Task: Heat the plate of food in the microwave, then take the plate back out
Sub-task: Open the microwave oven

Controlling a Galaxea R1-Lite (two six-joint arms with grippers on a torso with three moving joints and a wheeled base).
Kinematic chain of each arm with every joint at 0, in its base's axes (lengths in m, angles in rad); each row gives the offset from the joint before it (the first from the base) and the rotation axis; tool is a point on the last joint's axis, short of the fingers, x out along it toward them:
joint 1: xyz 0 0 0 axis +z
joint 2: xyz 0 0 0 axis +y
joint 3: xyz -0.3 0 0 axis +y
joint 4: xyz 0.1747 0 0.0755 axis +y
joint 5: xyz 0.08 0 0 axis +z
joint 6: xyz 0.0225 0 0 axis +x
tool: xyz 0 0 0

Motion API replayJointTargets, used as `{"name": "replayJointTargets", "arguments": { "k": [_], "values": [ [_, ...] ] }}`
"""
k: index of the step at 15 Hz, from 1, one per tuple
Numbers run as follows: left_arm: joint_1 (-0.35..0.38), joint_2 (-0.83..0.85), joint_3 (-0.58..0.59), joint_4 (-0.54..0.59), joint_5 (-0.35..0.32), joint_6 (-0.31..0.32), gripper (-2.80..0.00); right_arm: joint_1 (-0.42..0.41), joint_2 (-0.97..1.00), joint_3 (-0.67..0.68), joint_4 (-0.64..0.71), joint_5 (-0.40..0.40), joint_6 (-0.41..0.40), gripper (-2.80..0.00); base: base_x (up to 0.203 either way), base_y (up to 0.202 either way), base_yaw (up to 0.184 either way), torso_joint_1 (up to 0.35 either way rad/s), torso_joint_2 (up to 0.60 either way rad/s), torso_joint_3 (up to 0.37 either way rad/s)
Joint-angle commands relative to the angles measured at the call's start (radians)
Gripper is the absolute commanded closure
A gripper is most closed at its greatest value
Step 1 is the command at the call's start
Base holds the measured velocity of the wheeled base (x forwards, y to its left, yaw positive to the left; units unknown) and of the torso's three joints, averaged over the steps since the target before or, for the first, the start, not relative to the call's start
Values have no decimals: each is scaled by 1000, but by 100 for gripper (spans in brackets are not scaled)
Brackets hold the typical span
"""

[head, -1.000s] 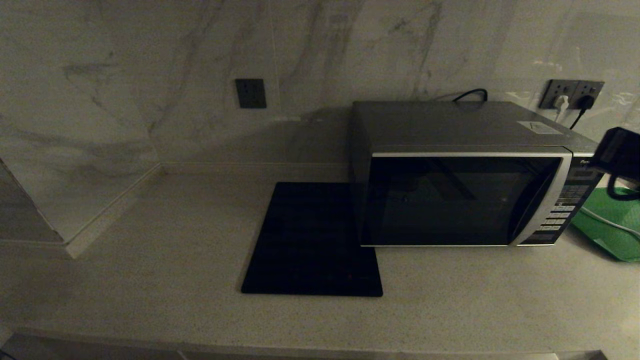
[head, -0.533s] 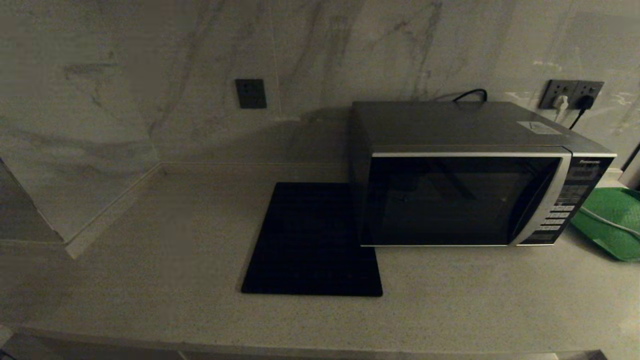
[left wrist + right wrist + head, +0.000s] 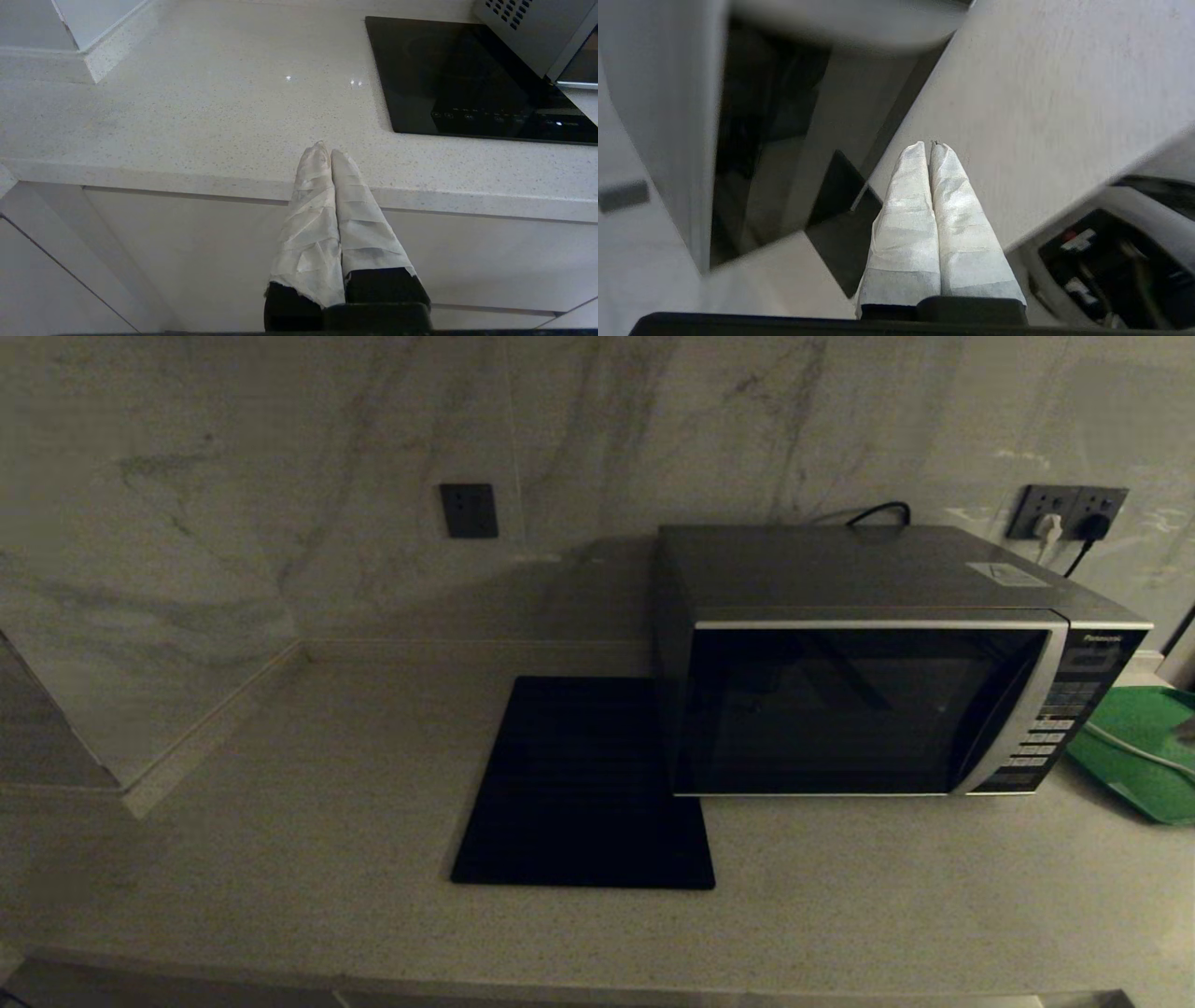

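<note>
**Microwave door closed, both end effectors clenched and empty**

From the head view we see the microwave [image 3: 887, 663] standing on the pale speckled surface [image 3: 327, 821] against the marble wall, its dark glass door closed and its button panel [image 3: 1055, 728] on the right. A flat black square mat [image 3: 579, 793] lies just beside it on the left, its right edge meeting the microwave's front corner. To the right of the microwave, part of a green tray [image 3: 1144, 756] shows at the frame's edge, with a pale cord lying across it. Two wall sockets [image 3: 1069, 513] sit behind the microwave with plugs in them. Neither arm appears in this view, and we cannot make out the plate of food anywhere; through the dark door we cannot tell what is inside.

The left wrist view adds what the head view lacks: the left end effector [image 3: 327, 151], its tape-wrapped fingers pressed together and holding nothing, hangs over the front edge of the surface, above the white cabinet front [image 3: 187, 261]. The same view shows the mat's row of small touch symbols and the vented side of the microwave.

The right wrist view shows the right end effector [image 3: 930, 147], likewise clenched and empty, off beside the surface, with blurred dark shapes around it that we cannot identify.
</note>
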Motion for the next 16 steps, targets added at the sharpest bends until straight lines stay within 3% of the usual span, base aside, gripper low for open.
{"name": "replayJointTargets", "arguments": {
  "k": [1,4,8,10,16],
  "values": [
    [0,1,0,0,0,-1,0,-111,158,93,-175,29,-56,0,0,0,0,0,0,0],
    [0,0,0,0,0,-1,0,-190,224,255,-460,46,-132,0,0,0,0,0,0,0],
    [0,0,0,0,0,-1,0,-208,355,378,-779,54,-156,0,0,0,0,0,0,0],
    [0,0,0,0,0,-1,0,-209,396,389,-848,94,-171,0,0,0,0,0,0,0],
    [0,0,0,0,0,-1,0,-206,513,372,-881,373,-173,0,0,0,0,0,0,0]
  ]
}}
